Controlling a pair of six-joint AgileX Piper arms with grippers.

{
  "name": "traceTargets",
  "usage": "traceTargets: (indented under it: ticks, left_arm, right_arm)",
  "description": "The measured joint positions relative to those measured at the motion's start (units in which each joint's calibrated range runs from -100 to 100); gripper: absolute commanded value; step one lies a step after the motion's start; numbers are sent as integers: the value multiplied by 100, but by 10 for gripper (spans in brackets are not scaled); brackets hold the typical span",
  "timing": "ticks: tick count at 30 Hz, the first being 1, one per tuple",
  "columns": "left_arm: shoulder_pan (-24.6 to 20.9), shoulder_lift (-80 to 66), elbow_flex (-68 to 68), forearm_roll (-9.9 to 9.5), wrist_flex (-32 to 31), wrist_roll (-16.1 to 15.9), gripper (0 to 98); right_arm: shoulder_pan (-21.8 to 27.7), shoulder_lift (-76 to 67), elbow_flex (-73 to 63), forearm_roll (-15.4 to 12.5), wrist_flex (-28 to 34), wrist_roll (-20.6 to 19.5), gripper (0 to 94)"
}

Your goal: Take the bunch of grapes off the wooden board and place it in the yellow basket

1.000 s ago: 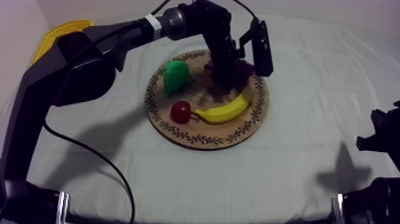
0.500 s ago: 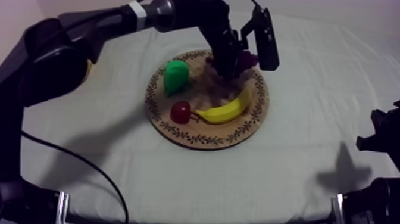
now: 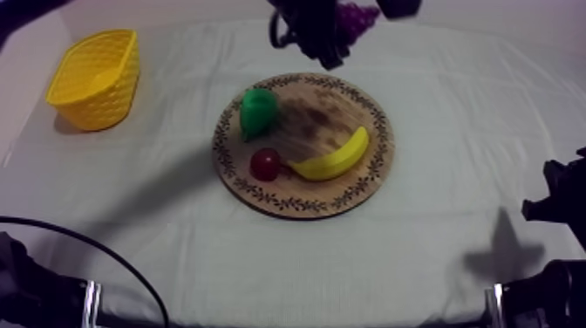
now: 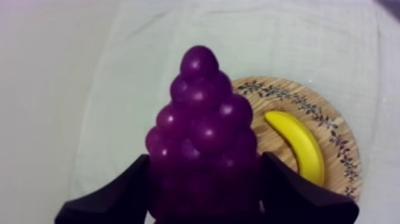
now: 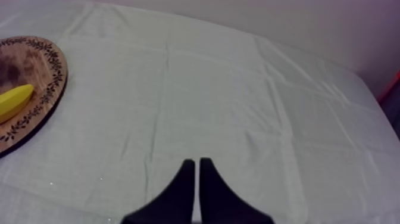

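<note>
**Operator:** Start at the near side. What is the condition of the right gripper?

**Technician:** Right gripper [image 5: 194, 165]: the two black fingers lie together as a narrow wedge, with nothing between them. It hangs over bare grey-white cloth [image 5: 208, 89], apart from the wooden board [image 5: 36, 77]. In the top view the right arm [image 3: 558, 205] sits low at the right edge.

**Operator:** What is on the board?

**Technician:** Three items.
- The small red fruit [image 3: 266, 163] lies at the near left part of the board.
- The banana [image 3: 331, 158] is just beside it and curves toward the right rim.
- The pear [image 3: 258, 112] lies beyond the red fruit, close to the left rim.

The middle and far part of the board are bare wood.

**Operator:** Where is the yellow basket?

**Technician:** Yellow basket [image 3: 105, 87]: it stands on the cloth at the far left of the table, well apart from the board.

**Operator:** What is the condition of the left gripper, and where is the task item?

**Technician:** Left gripper [image 4: 202, 164]: its fingers [image 4: 113, 193] are clamped on either side of the bunch of grapes [image 4: 199, 113]. They grip the wider end, and the narrow end points away from the wrist. The bunch is held in the air and touches only the fingers. In the top view it is past the board's far rim, well apart from the basket. In the left wrist view the board and the banana lie below, beside the bunch.
</note>
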Motion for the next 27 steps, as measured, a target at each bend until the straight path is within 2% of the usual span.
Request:
traceTargets:
  ticks: [5,11,17,27]
  left_arm:
    - [-236,-789,353,-7,209,452,560]
    - [-747,-1598,884,289,151,746,569]
    - [-1387,-2276,1622,462,21,764,565]
    - [-2485,-2951,2716,752,-195,460,555]
  right_arm:
    - [0,0,0,0,0,0,5]
    - [0,0,0,0,0,0,5]
    - [0,0,0,0,0,0,5]
    - [0,0,0,0,0,0,5]
